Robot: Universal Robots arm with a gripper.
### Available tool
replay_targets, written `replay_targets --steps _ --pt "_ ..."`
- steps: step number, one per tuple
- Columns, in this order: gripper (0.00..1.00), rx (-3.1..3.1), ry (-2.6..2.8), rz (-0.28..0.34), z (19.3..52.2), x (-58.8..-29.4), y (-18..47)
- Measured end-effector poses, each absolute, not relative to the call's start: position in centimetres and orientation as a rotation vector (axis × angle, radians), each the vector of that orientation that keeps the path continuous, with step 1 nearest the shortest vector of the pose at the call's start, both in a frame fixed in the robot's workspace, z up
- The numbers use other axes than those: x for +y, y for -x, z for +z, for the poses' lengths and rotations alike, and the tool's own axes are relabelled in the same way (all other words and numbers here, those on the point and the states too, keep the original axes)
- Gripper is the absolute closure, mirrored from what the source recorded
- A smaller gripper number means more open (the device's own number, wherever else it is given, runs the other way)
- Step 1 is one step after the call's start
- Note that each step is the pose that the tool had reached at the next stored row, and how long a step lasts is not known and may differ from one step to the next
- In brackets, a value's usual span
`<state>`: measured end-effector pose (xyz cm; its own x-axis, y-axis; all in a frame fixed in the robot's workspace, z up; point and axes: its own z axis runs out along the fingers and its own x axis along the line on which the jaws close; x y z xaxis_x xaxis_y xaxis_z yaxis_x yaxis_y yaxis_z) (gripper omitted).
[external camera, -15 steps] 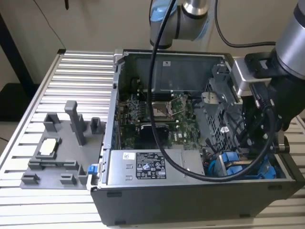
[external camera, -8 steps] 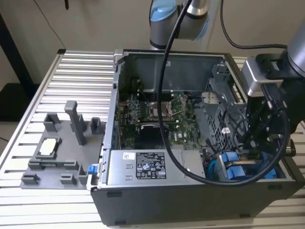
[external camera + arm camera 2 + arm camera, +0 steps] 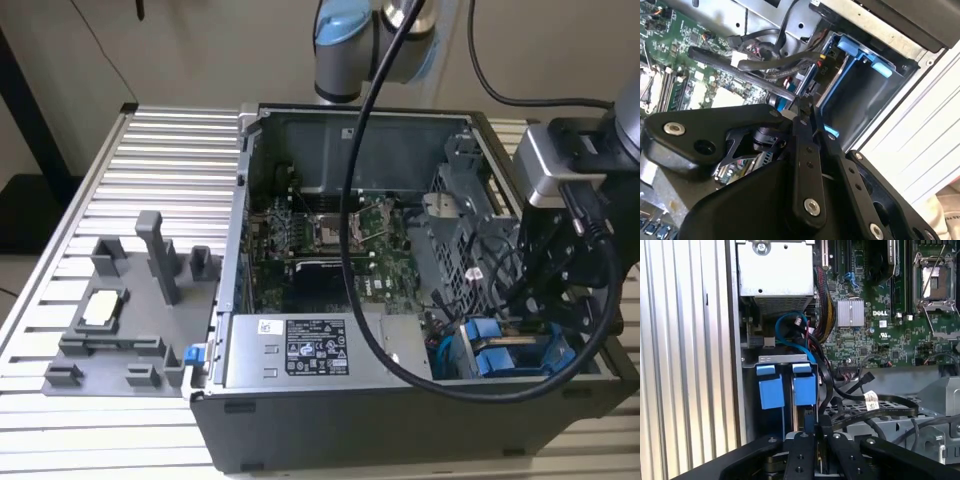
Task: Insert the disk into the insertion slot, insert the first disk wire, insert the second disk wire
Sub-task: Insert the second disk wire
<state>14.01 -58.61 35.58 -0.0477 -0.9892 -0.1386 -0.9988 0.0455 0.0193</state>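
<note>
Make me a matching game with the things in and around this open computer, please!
Things:
1. motherboard
2. plastic fittings
3. grey holder
4. gripper

Colour or place:
A. stands outside the case, on the slatted table
B. green
C. black, right above the insertion slot
D. bright blue

Pairs: 1-B, 2-D, 3-A, 4-C.

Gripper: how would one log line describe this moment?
gripper | at insertion slot | blue fittings visible | black cables beside
</note>
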Motion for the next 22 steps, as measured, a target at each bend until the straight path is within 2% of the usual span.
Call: replay_targets --steps 5,22 --pt "0.84 2.216 2.111 0.197 35.5 -58.6 -14.7" --pt "0.84 2.216 2.111 0.198 34.8 -58.6 -15.4"
